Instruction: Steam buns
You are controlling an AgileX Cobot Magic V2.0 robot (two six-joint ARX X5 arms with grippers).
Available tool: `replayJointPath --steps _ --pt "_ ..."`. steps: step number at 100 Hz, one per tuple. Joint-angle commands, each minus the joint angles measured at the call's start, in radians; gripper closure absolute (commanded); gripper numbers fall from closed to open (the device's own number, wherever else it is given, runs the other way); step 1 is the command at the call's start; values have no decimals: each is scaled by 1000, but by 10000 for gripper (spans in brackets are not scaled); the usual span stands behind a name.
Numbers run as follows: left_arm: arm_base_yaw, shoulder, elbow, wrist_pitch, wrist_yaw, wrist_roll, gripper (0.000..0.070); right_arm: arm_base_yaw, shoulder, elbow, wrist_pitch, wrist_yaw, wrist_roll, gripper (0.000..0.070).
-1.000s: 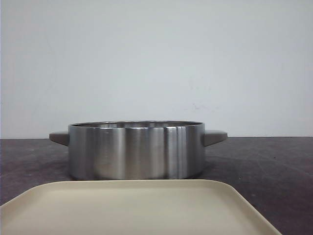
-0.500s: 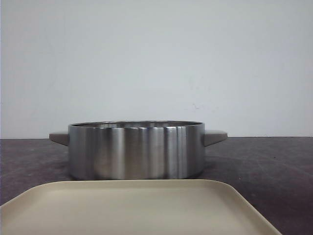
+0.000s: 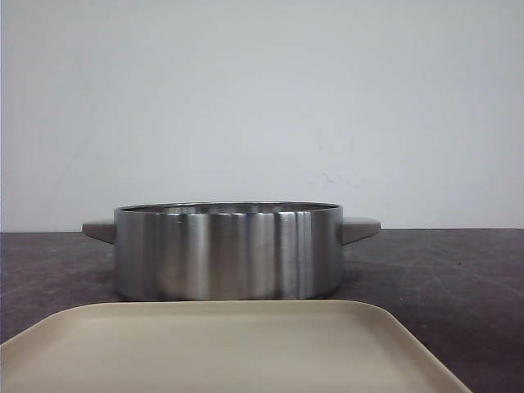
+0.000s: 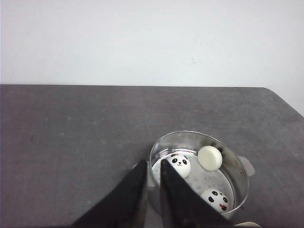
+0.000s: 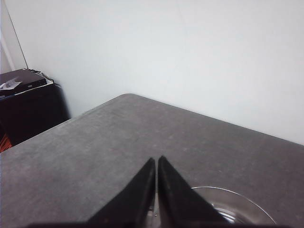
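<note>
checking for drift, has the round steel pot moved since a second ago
No. The round steel pot sits unmoved against the beige tray edge and the table line.

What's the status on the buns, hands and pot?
Left hand nearly shut, empty; right hand shut, empty. Three buns visible in pot. Tray bare. Nothing blocking.

The right pincer (image 5: 156, 164), fingers together, is held back from the pot.
</note>
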Motion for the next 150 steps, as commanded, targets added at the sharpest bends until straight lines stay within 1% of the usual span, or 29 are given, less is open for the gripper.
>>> replayJointPath --steps 1,34,38,41,48,54,60,65,70,77,83,88,103,110,133,150 --pt "-7 3 15 5 -2 10 700 14 7 8 14 1 -11 693" --pt "-7 3 15 5 -2 10 700 0 0 8 13 1 -11 693" --pt "-7 3 15 5 -2 10 700 -12 -11 8 0 0 -8 693" --pt "-7 3 15 5 -2 10 700 -20 -22 8 -36 1 -3 693" --pt "-7 3 15 5 -2 10 700 -51 -53 6 -130 9 -13 693" --pt "-7 2 15 5 -3 10 700 -87 -77 -1 -173 9 -30 693" --pt "-7 2 15 5 -2 10 700 -137 -102 -26 -171 8 -60 693" --pt "-7 2 15 5 -2 10 700 -188 -124 -64 -132 3 -94 693" --pt "-7 2 15 5 -2 10 700 -243 -149 -119 -56 -31 -130 693" --pt "-7 2 15 5 -2 10 700 -330 -198 -218 77 -117 -177 693" --pt "-7 2 15 5 -2 10 700 -402 -248 -309 174 -197 -196 693" --pt "-7 2 15 5 -2 10 700 -458 -298 -378 216 -247 -198 693" --pt "-7 2 15 5 -2 10 700 -627 -479 -556 200 -359 -203 693" --pt "-7 2 15 5 -2 10 700 -709 -570 -638 192 -394 -219 693" --pt "-7 2 15 5 -2 10 700 -956 -862 -875 191 -460 -212 693" --pt "-7 2 15 5 -2 10 700 -1066 -997 -975 138 -459 -192 694"
